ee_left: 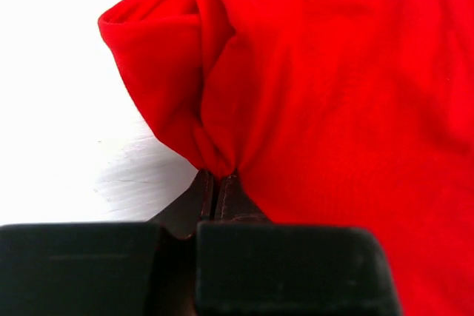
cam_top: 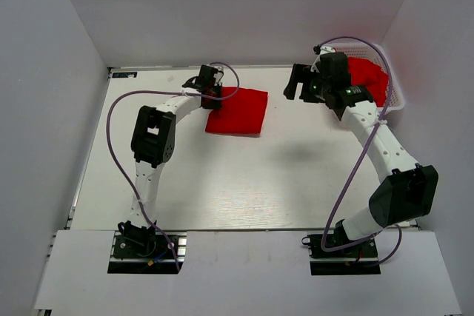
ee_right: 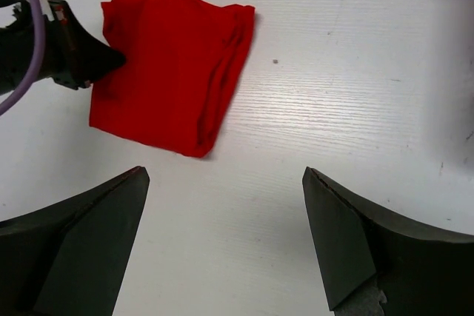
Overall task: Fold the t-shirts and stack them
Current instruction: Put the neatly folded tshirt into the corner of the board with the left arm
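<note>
One folded shirt (cam_top: 238, 112) lies flat on the bench (cam_top: 222, 183), toward the far side and a little left of centre. At the middle of the shirt's left edge the left tool (ee_left: 218, 186) is pressed together, pinching a small gather of red cloth between its fingertips. The cloth bunches into a ridge just above the pinch. In the right wrist view, the tip of the left tool meets the shirt's edge, and layered folds show along the edge away from it. Off to the right of the folded shirt and well apart from it, the right tool (ee_right: 222, 175) hangs over the bench with its fingers spread wide, holding nothing. More red shirts (cam_top: 368, 79) lie heaped in the white basket (cam_top: 398, 100) at the far right corner, just behind the right tool.
</note>
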{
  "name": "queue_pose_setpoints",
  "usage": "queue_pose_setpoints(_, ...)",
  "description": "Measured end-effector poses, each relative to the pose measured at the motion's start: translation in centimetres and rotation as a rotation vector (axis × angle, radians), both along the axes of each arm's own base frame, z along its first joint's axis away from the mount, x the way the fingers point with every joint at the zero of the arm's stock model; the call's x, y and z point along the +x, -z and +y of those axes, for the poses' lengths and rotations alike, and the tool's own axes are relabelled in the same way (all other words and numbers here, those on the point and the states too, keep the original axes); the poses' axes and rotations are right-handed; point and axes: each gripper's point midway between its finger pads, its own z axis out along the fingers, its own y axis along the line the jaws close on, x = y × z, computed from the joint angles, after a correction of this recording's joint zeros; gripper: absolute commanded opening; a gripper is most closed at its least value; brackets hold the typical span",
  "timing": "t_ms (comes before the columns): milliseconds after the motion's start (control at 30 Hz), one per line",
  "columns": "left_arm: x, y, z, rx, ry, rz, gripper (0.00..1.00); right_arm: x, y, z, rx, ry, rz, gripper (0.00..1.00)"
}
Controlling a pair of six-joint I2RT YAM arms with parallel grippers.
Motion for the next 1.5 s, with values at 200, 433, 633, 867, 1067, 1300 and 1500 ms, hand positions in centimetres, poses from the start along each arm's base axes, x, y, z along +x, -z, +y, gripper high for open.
queue_pose_setpoints(200,0.7,-0.3,3.4,0.057,-0.025,0.002,0.0,-0.4,0.8,-1.0,-0.022,0.032,0.009,0.9)
queue_pose_setpoints(433,2.7,-1.4,13.7,0.178,-0.141,-0.03,0.0,-0.5,1.8,-1.3,-0.037,0.029,0.026,0.9)
queue_pose_setpoints(633,4.0,-2.4,22.9,0.288,-0.213,-0.065,0.0,0.1,3.4,-1.5,-0.057,0.029,0.06,0.9)
queue_pose_setpoints(867,7.8,-8.5,30.8,0.37,-0.271,-0.205,0.0,1.1,6.1,-1.3,-0.068,0.024,0.132,0.9)
queue_pose_setpoints(1067,10.2,-12.3,35.5,0.417,-0.321,-0.308,0.0,2.0,6.2,-0.9,-0.063,0.016,0.146,0.9)
queue_pose_setpoints(1300,9.7,-8.2,39.4,0.423,-0.369,-0.243,0.0,3.0,5.9,-0.6,-0.059,0.015,0.158,0.9)
queue_pose_setpoints(1500,9.0,-5.1,41.7,0.442,-0.43,-0.187,0.02,3.2,6.3,-0.2,-0.052,0.004,0.184,0.9)
